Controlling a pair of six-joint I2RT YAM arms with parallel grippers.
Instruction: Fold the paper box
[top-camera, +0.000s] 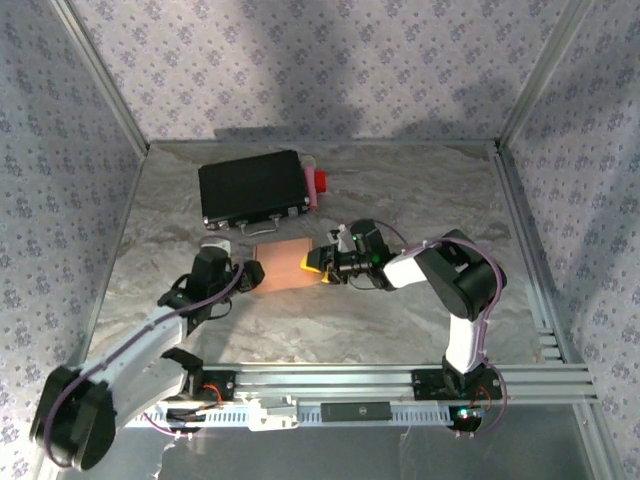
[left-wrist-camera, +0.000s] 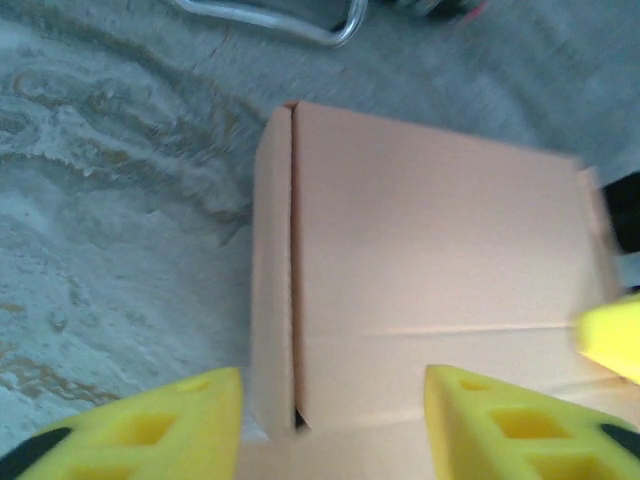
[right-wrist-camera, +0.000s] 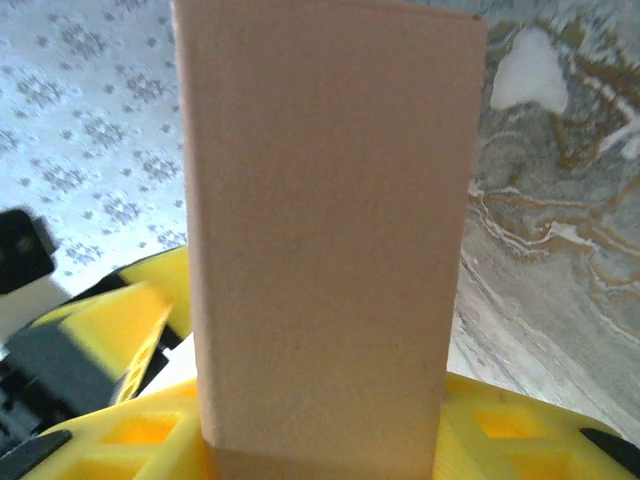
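The left arm (top-camera: 130, 345) reaches in from the near left corner of the grey marbled table (top-camera: 420, 330). The left gripper (top-camera: 247, 272) is at the left end of the paper box (top-camera: 283, 262). In the left wrist view its yellow fingers (left-wrist-camera: 180, 420) stand well apart, with open space between them. The left finger is just beside the box's left edge and the right one is over the top panel. Neither clamps anything, so this hand is open at a middling width.

The box is a small, closed, orange-tan block held up off the table near its middle, between the two grippers. A dark slit runs down its top near the left edge, and a faint crease crosses the panel.

Just behind it lies a black case (top-camera: 252, 188) with a red object (top-camera: 321, 180) at its right end.

The right gripper (top-camera: 320, 266) meets the box's right end. In the right wrist view the box fills the gap between the yellow fingers (right-wrist-camera: 520, 430). Both fingers seem to lie against its sides, so it looks gripped, though the close view makes the contact hard to judge. The right arm (top-camera: 455, 285) bends back to its base at the near right.
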